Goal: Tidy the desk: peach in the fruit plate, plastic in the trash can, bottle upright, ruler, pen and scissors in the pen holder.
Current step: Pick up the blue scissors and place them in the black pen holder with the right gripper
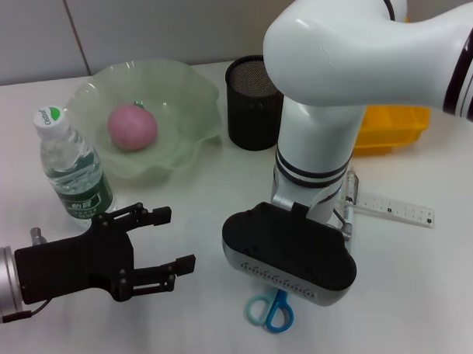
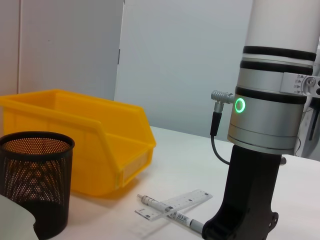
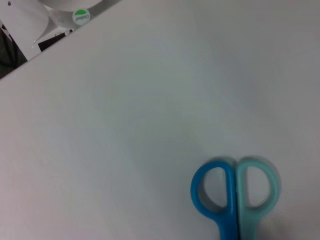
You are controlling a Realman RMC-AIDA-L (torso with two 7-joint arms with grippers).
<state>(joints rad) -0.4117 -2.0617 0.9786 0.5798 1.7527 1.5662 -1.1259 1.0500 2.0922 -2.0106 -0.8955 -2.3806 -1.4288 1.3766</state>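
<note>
Left hand (image 1: 165, 242), lower left of the head view, hovers over the desk (image 1: 187, 334) with fingers apart, holding nothing. Right hand, lower centre, sits above the scissors (image 1: 271, 310); finger state: cannot tell. Peach (image 1: 131, 126) lies in the plate (image 1: 195, 97), upper left. Bottle (image 1: 71, 169) stands upright. Ruler (image 1: 393, 209) and pen (image 2: 167, 210) lie beside the holder (image 1: 253, 102).

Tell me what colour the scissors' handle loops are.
The scissors have one darker blue plastic loop and one pale teal; the right wrist view shows this best.
</note>
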